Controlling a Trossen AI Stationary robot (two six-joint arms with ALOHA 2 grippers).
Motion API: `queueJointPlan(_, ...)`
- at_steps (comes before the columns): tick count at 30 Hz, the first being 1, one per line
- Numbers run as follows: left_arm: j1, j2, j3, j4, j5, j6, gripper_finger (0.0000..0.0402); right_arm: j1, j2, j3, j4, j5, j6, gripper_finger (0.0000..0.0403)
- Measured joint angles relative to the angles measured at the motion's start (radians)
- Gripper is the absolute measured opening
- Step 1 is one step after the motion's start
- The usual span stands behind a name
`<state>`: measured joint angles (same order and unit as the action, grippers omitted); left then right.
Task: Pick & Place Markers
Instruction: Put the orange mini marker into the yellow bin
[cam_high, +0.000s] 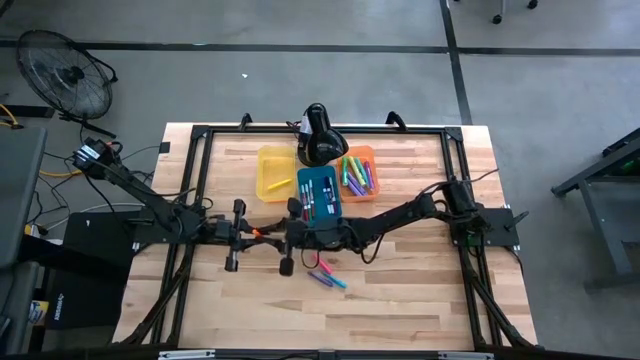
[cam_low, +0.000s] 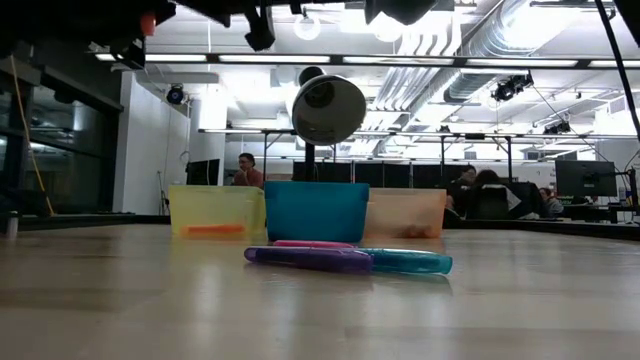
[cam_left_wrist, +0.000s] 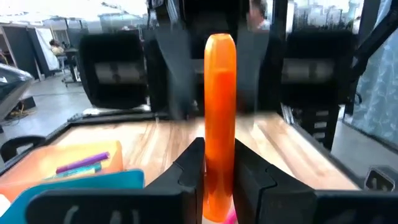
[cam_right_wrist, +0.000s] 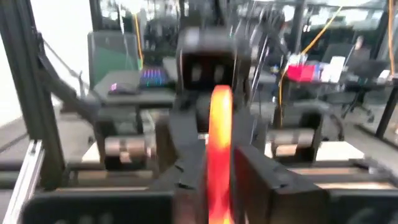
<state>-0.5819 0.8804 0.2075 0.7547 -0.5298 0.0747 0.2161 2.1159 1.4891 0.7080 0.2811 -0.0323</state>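
Scene: two arms meet over the middle of the wooden desk (cam_high: 400, 300), just in front of three bins; a lamp-like dark object (cam_high: 320, 135) stands behind them.
Held marker: an orange marker (cam_left_wrist: 219, 118) stands between the two grippers, pointing from one wrist toward the other.
Left gripper: the left gripper (cam_left_wrist: 219, 168) is closed on the orange marker's lower end, fingers pressed to both sides of the barrel.
Right gripper: the right gripper (cam_right_wrist: 217, 180) faces it from the other end; the marker sits between its fingers, but whether they pinch it or have let go cannot be told.
Key relation: the marker's long axis runs along the line joining the two grippers, so this reads as a handover; the left arm has the plain hold.
Loose markers: a purple marker (cam_low: 308, 258), a teal marker (cam_low: 410, 262) and a pink one (cam_low: 312, 243) lie on the desk in front of the blue bin (cam_low: 316, 211), closer to the right arm.
Bins: the yellow bin (cam_high: 274, 172) holds an orange stick; the orange bin (cam_high: 358, 173) holds several markers.
Writing: none legible.
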Motion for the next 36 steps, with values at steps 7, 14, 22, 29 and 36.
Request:
queueJointPlan(7, 0.0, 0.001, 0.0, -0.025, 0.0, -0.008, 0.0044, 0.0, -0.001, 0.002, 0.038, 0.003, 0.001, 0.0196)
queueJointPlan(14, 0.0, -0.001, -0.001, -0.053, -0.124, -0.008, 0.0043, 0.03, -0.034, 0.0, 0.024, 0.286, -0.145, 0.0245)
queueJointPlan(22, 0.042, -0.001, -0.002, -0.084, -0.256, -0.018, 0.0042, 0.114, -0.076, 0.002, -0.012, 1.1, -0.36, 0.0247)
queueJointPlan(29, 0.236, -0.001, -0.002, -0.155, -0.282, -0.205, 0.0042, 0.172, -0.077, 0.0, -0.144, 1.285, -0.327, 0.0248)
queueJointPlan(36, 0.485, -0.001, -0.002, -0.289, -0.088, -0.376, 0.0042, 0.217, -0.079, 0.0, -0.22, 1.289, -0.218, 0.0248)
